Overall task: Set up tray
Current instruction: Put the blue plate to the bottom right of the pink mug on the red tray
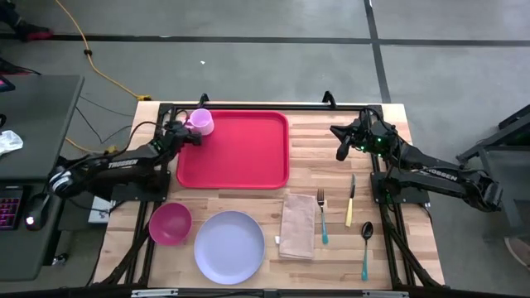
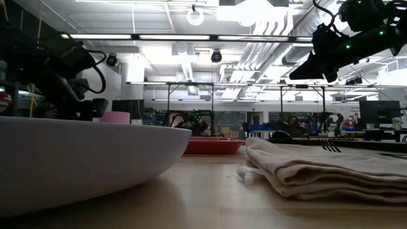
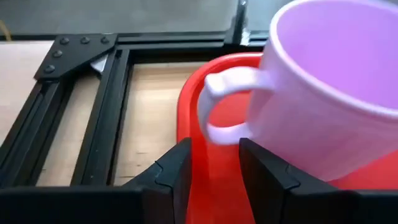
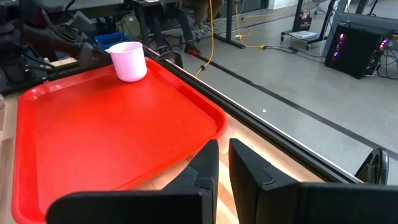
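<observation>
While "TROSSEN" marks both arms, left pincer (image 1: 184, 132) gapes by mug (image 1: 199, 122); right pincer (image 1: 341, 151) nearly closed, empty.

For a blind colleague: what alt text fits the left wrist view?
A pale purple mug stands on a red tray, its handle toward the open left gripper. Beyond are the wooden table and a black frame.

Lavender plate (image 1: 229, 246), magenta bowl (image 1: 170, 223), beige napkin (image 1: 297, 226), fork (image 1: 322, 217), knife (image 1: 351, 202), spoon (image 1: 365, 245).
</observation>
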`<action>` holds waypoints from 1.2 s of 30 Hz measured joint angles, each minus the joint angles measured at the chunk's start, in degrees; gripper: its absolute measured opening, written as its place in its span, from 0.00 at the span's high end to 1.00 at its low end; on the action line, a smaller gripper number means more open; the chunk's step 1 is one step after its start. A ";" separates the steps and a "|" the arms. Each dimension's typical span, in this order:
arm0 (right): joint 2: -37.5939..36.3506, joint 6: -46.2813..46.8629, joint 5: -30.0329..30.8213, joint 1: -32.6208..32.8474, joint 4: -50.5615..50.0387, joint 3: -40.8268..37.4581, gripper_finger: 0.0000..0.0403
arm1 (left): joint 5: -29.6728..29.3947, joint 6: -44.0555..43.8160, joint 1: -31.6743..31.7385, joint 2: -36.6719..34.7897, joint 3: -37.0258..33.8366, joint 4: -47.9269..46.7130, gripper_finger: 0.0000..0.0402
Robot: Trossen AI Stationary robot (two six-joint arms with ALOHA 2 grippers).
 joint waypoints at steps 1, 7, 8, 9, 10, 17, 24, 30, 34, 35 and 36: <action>0.00 0.02 -0.01 0.01 0.01 0.00 0.96 | 0.69 0.00 0.00 -1.19 0.00 -0.52 0.59; 0.00 0.18 -0.01 0.00 -0.01 0.00 0.96 | 7.12 0.07 0.01 -9.57 0.84 -8.76 0.60; 0.00 0.16 -0.01 0.00 -0.02 0.00 0.96 | 8.91 0.06 0.02 -11.08 1.35 -10.87 0.60; 0.00 0.14 -0.01 0.00 -0.03 0.00 0.96 | 10.70 0.07 0.01 -12.52 1.98 -13.02 0.60; 0.00 0.14 -0.01 0.01 -0.03 0.00 0.96 | 12.31 0.06 0.02 -13.94 2.68 -15.33 0.60; 0.00 0.09 -0.04 0.02 -0.67 0.00 0.96 | 26.73 0.12 0.02 -22.76 10.66 -32.13 0.60; 0.00 0.12 -0.32 0.02 -0.90 0.00 0.96 | 40.48 0.10 0.00 -28.35 19.33 -42.99 0.60; 0.00 0.18 -1.04 0.02 -0.90 0.00 0.96 | 45.92 0.11 0.00 -30.21 25.80 -49.20 0.60; 0.00 0.21 -1.96 0.02 -0.90 0.00 0.96 | 48.47 0.11 0.00 -30.23 29.34 -53.30 0.60; 0.00 0.29 -2.00 0.02 -0.90 0.00 0.96 | 48.70 0.15 0.00 -30.23 30.10 -54.57 0.60; 0.00 0.76 -2.19 0.02 -0.90 0.00 0.96 | 48.80 0.21 0.00 -30.23 30.81 -55.81 0.60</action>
